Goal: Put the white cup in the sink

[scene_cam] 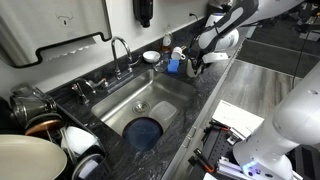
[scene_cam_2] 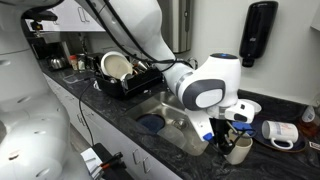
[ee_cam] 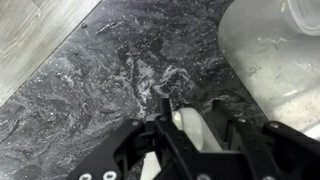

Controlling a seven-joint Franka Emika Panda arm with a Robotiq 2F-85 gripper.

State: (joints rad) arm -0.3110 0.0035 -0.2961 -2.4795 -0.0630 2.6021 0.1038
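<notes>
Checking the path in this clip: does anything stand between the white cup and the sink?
The gripper is at the white cup. A clear plastic container stands on the counter by the rim of the sink, between the white cup and the basin; the carry would likely need to pass over it.

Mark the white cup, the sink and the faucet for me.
white cup point(scene_cam_2: 241, 152), exterior view, on its outer wall.
sink point(scene_cam: 160, 92), exterior view, on the bare basin floor.
faucet point(scene_cam: 120, 40), exterior view, on the top of the gooseneck.
</notes>
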